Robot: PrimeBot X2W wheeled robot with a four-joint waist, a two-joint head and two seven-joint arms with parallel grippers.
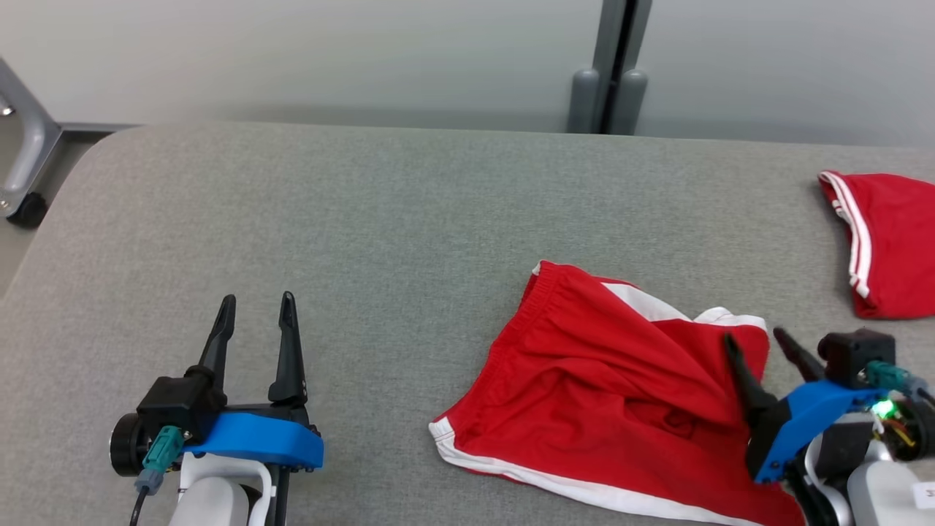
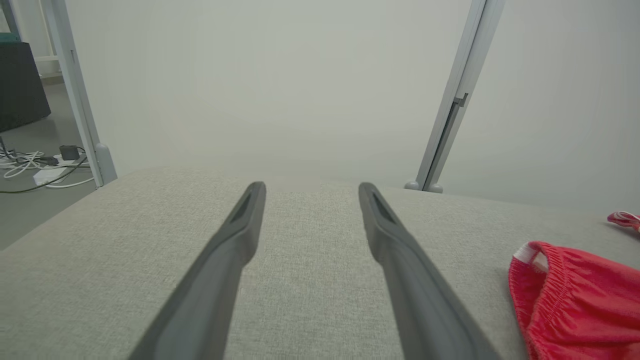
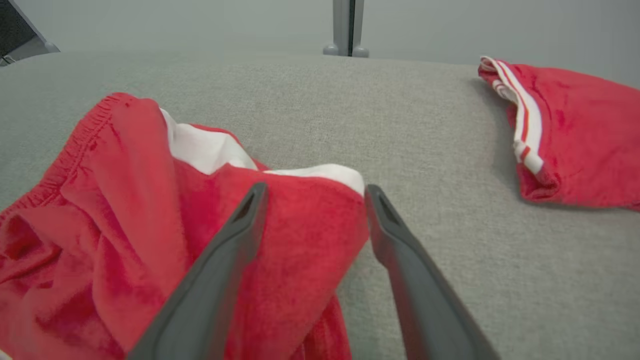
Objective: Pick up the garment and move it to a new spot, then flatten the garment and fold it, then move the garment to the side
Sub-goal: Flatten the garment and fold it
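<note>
The garment (image 1: pixel 599 387) is a pair of red shorts with white trim, lying rumpled on the grey table (image 1: pixel 365 204), right of centre. My right gripper (image 1: pixel 754 336) stands open at the garment's right edge. In the right wrist view a raised red fold of the garment (image 3: pixel 125 225) sits between the spread fingers of the right gripper (image 3: pixel 316 188), and neither finger pinches it. My left gripper (image 1: pixel 258 298) is open at the lower left, well apart from the cloth. The left wrist view shows bare table between the left gripper's (image 2: pixel 311 187) fingers, with the garment's waistband (image 2: pixel 575 305) at the right.
A second red piece with white stripes (image 1: pixel 891 241) lies at the table's far right edge, also seen as the striped piece (image 3: pixel 575 135) in the right wrist view. A grey post (image 1: pixel 610 69) stands behind the table. Cables (image 2: pixel 35 167) lie on the floor to the left.
</note>
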